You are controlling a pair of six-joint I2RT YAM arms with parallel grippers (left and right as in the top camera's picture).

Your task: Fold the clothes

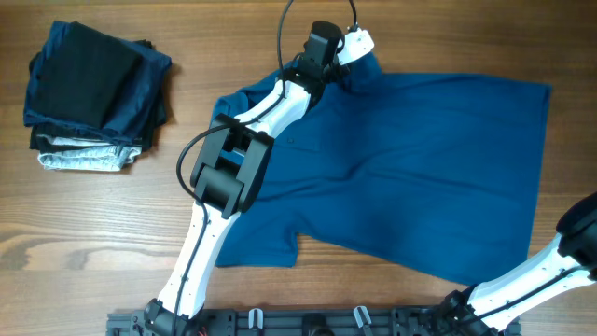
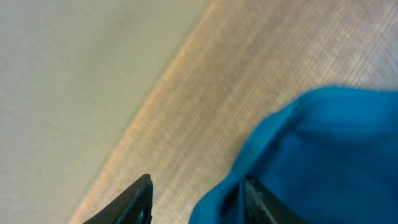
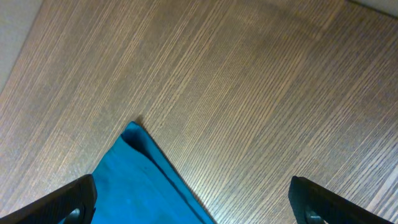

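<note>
1. You had the polo shirt (image 1: 420,168) lying flat on the table (image 1: 112,243). Its long axis ran roughly from 9 o'clock to 3 o'clock in the overhead view, with the collar end at 9 and the hem at 3.
2. Your left gripper (image 1: 362,56) sat at the far sleeve, on the shirt's 11 o'clock corner. From there the body of the shirt spread away toward 4 and 5 o'clock.
3. In the left wrist view its jaws stood partly apart, a middling gap. Bunched blue cloth lay against one finger (image 2: 255,199), while bare wood showed beside the other finger (image 2: 140,199). I saw no pinch on the fabric.
4. Your right gripper (image 3: 199,202) was spread wide and held nothing. In its wrist view a hem corner of the shirt pointed in from 7 o'clock between the jaws. I could not tell how high the jaws were above the cloth.
5. The right arm entered the overhead view at 4 o'clock, and its fingers were out of that frame.
6. The left gripper was the nearer one, already touching the sleeve edge. I judged that the fold turned on that sleeve being carried toward 5 o'clock, across the long axis.
7. The stack of folded garments (image 1: 93,93) sat well apart at 9 o'clock, clear of that path.
</note>
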